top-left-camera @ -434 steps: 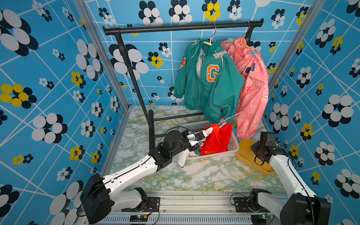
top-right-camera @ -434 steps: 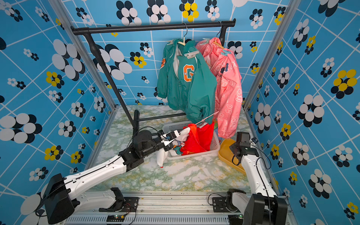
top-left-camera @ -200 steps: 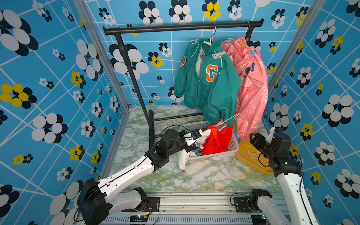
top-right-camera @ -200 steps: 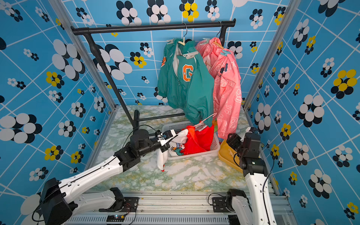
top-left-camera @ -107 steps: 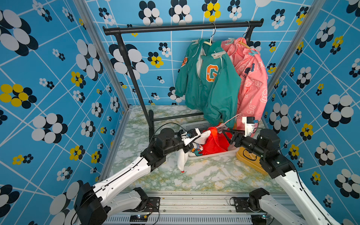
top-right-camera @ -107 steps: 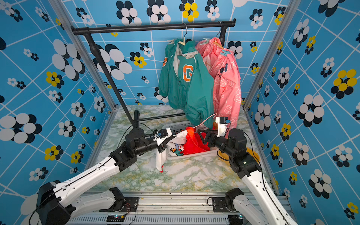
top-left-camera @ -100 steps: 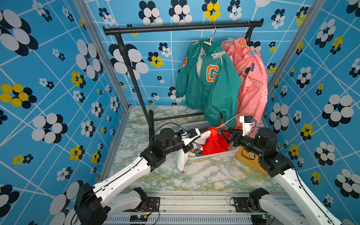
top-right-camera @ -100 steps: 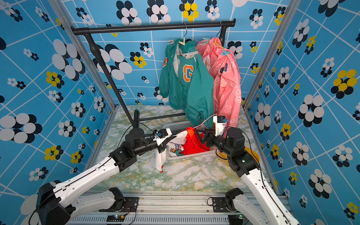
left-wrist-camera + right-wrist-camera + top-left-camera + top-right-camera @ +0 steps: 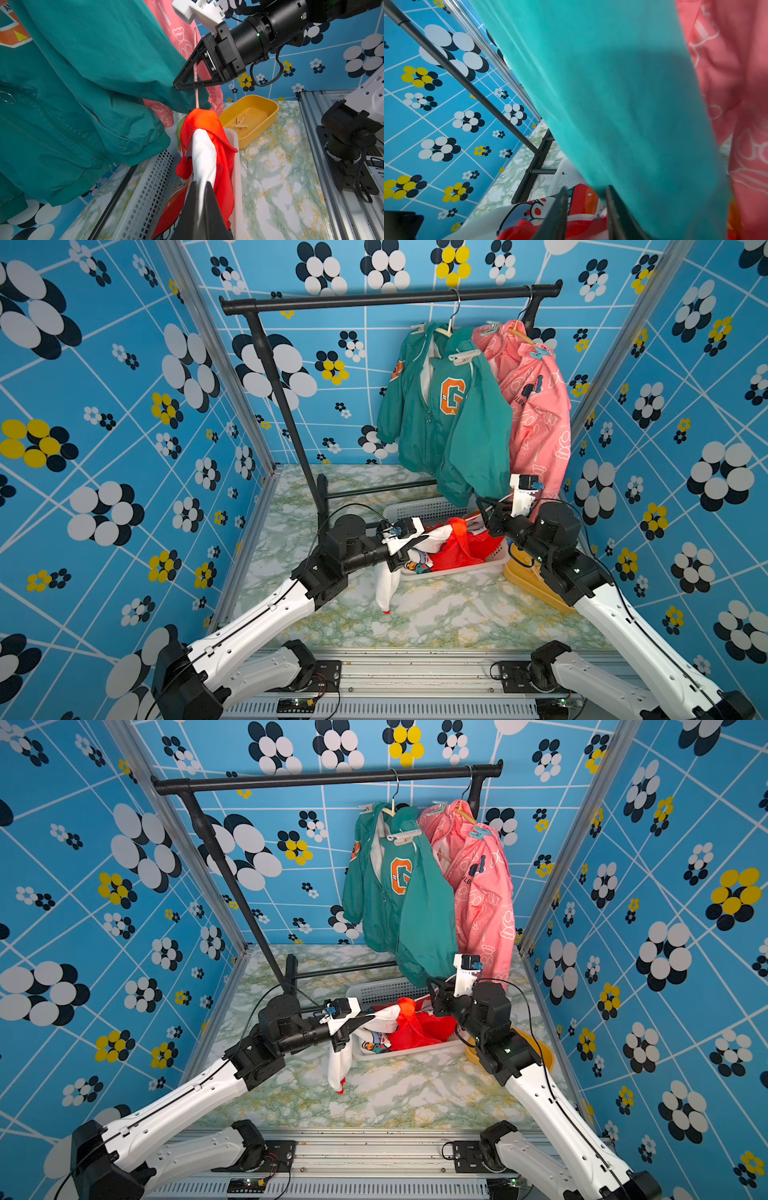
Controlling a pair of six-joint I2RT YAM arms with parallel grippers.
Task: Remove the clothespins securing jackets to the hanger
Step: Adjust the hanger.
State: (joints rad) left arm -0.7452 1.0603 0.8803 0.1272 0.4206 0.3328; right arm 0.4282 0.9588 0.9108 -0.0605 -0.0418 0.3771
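Several clothespins in yellow tray

In the right wrist view the green jacket is a blur running off the frame, and the pink jacket is cut off. In both top views the right arm hides much of the yellow tray.

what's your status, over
Left end effector shut on white sleeve of red jacket. Right end effector beside hanger, green sleeve crowding it, grip unclear. Green jacket clothespin untouched.
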